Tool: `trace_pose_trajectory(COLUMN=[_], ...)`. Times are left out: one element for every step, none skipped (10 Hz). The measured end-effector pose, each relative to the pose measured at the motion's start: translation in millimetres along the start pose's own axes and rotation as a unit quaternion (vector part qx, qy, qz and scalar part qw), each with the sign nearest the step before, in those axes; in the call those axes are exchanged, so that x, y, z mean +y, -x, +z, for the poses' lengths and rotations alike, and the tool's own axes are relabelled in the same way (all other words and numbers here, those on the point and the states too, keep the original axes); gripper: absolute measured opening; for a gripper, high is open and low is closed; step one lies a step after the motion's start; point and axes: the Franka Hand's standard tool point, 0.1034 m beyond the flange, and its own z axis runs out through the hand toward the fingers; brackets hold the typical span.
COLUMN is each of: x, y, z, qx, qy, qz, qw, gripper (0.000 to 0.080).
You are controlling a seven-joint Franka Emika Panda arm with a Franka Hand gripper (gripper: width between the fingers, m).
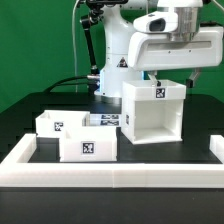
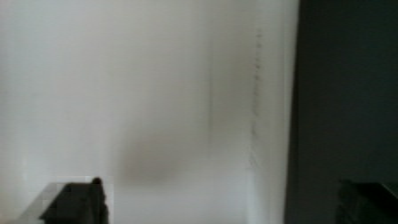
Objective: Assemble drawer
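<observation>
Housing (image 1: 150, 122) of the drawer stands upright on the black table (image 1: 205, 130), its hollow showing toward the camera in the exterior view and a square tag (image 1: 157, 95) on its upper front band. Two open-topped trays lie to the housing's side on the exterior view's left. The front tray (image 1: 88, 146) sits just beside the housing's lower corner, and the back tray (image 1: 52, 122) lies beyond it, farther from the housing. A low white rail (image 1: 110, 172) runs in front of the housing. The pincer (image 1: 165, 74) hangs just above the housing's top. In the wrist view the pincer (image 2: 222, 205) is spread wide with nothing pinched, over a plain white surface.
</observation>
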Motion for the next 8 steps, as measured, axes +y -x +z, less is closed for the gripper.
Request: trace_pose_trajectory(x=[0.1, 0.2, 0.2, 0.1, 0.1, 0.1, 0.1, 0.2], y=[-0.1, -1.3, -0.9, -0.8, -0.9, -0.9, -0.9, -0.9], z=[1.7, 0.6, 1.0, 1.0, 1.0, 1.0, 1.0, 1.0], qx=[-0.002, -0.003, -0.003, -0.003, -0.003, -0.003, -0.003, -0.003], qy=[-0.001, -0.001, -0.001, -0.001, -0.001, -0.001, -0.001, -0.001], qz=[0.0, 0.0, 0.0, 0.0, 0.0, 0.0, -0.001, -0.001], qw=[1.0, 1.0, 1.0, 1.0, 1.0, 1.0, 1.0, 1.0], gripper=[0.0637, 0.0637, 0.0441, 0.0266, 0.0266, 0.0089, 0.0036, 0.0036])
